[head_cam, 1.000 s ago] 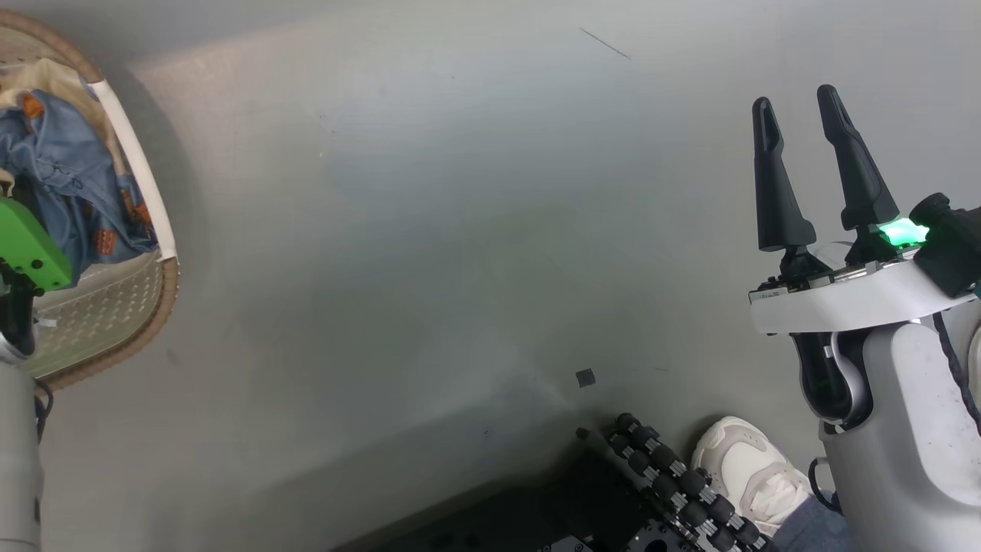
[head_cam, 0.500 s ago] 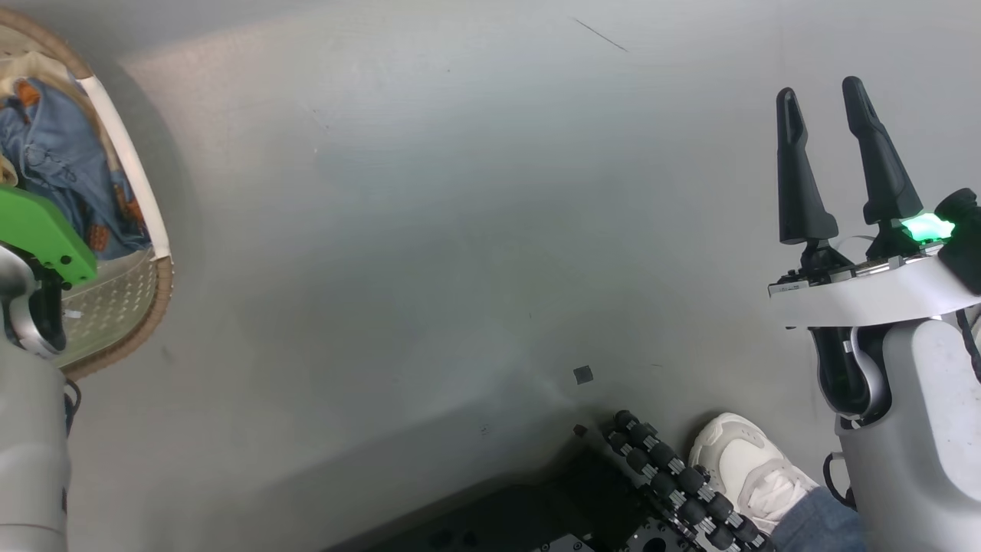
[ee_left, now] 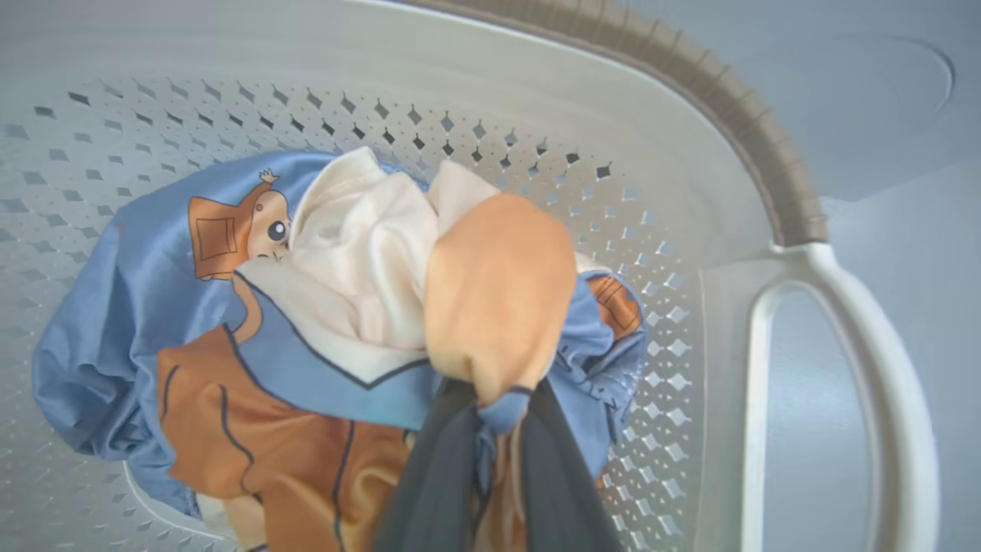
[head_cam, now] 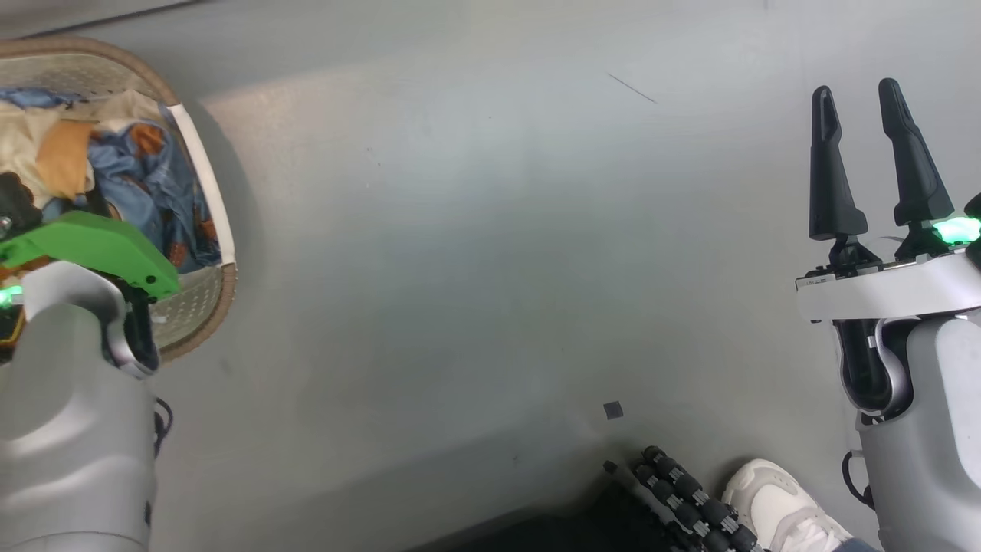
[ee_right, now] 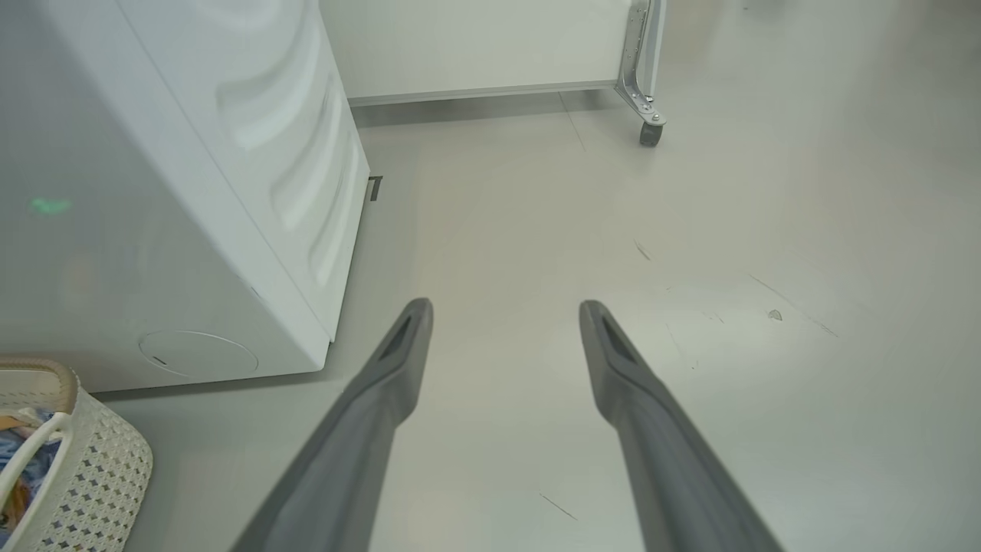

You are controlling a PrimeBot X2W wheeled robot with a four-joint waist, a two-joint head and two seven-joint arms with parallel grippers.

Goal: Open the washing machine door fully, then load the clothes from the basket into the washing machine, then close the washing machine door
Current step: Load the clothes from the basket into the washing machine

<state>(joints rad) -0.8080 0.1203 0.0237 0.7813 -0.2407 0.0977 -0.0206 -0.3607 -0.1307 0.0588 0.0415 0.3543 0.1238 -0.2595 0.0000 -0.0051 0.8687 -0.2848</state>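
Gripping clothes (ee_left: 153, 322) inside basket (ee_left: 693, 165): left jaws clamped | fabric bunched, axis unclear | right jaws apart, empty

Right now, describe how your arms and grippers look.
Left arm and right arm: pale-grey shells, black cable near each wrist. Right gripper: two long tapering black fingers on a white bracket with a glowing green light. Left gripper: dark grey fingers; a bright green cover at its wrist.

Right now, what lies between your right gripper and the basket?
Just grey floor. In the head view, the stretch from the open right gripper across to the basket, which holds the clothes, is bare.
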